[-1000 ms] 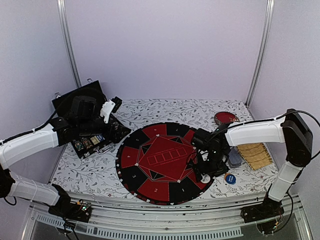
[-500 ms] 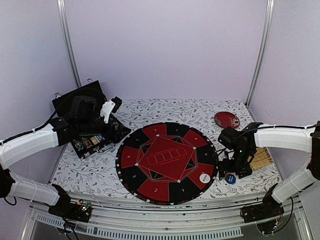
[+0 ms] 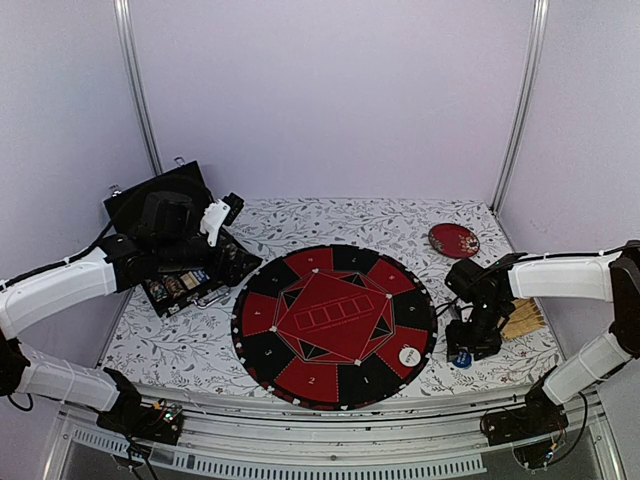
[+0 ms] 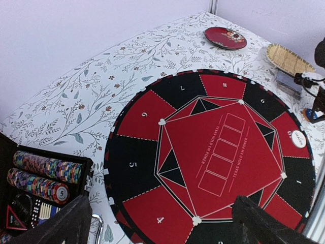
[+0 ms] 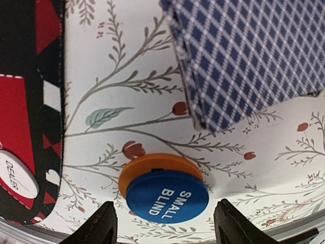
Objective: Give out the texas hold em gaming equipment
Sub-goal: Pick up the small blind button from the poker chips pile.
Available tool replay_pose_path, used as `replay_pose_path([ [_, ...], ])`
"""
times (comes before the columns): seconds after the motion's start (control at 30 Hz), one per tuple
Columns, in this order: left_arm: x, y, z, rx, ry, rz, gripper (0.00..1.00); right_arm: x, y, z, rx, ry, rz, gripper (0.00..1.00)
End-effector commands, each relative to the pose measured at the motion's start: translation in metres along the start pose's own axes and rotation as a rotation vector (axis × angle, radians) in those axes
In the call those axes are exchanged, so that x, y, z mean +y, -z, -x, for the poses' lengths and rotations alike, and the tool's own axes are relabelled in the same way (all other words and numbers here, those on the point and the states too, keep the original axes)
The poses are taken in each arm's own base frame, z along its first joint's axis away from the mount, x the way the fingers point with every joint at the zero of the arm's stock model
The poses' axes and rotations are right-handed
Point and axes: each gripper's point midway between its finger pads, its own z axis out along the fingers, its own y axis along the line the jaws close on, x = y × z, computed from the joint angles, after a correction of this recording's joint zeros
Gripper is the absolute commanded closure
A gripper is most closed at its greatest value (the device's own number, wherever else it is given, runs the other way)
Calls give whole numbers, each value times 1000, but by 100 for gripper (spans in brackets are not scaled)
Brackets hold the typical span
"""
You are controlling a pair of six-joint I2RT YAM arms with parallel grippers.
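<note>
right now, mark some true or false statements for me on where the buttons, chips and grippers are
1. The blue small blind disc lies on an orange disc. True.
2. The white dealer button sits on the floral cloth. False: it lies on the round mat.
3. The striped chips are stacked on the round mat. False: they lie in rows in the black case.
4. The right gripper straddles the blue small blind disc. True.
5. The left gripper is shut. False: it is open.

The right hand (image 3: pixel 465 350) is hovering over a blue disc (image 3: pixel 461 362) on the desk (image 3: pixel 330 218), beside the round poker mat (image 3: pixel 330 325) where a white button (image 3: pixel 408 355) is lying.
</note>
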Motion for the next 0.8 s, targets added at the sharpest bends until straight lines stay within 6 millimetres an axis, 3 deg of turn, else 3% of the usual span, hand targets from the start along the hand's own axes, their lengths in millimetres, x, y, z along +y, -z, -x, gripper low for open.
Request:
replay_pose_path([
  [0.0, -6, 3, 1, -17, -20, -17, 2, -4, -9, 3, 2, 6, -9, 36],
  [0.4, -6, 4, 1, -18, -21, -18, 2, -8, -10, 0, 16, -3, -27, 58],
  [0.77, -7, 4, 3, -22, -20, -24, 2, -9, 22, 3, -31, -31, -25, 65],
])
